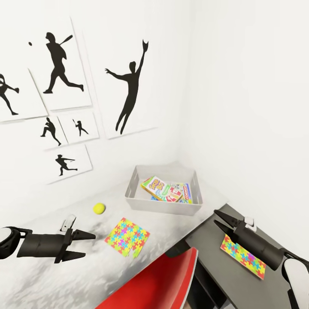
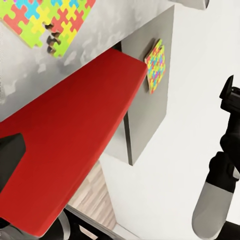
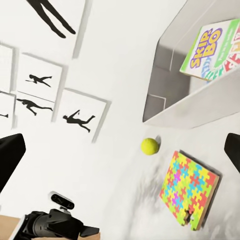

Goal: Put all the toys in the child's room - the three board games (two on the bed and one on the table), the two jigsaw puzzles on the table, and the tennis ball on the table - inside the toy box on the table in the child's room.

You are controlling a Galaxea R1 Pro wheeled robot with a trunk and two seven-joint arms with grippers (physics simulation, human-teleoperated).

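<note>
Meanwhile, both hands, left [image 1: 88, 244] and right [image 1: 219, 218], spread and empty above the table [image 1: 64, 274].

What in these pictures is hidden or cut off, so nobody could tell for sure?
- Head view: the games in the shallow light-grey toy box overlap; their count is unclear.
- Head view: the right end effector covers part of the multicoloured jigsaw sheet on the dark grey desk section.
- Left wrist view: the red chair hides what lies beneath.
</note>
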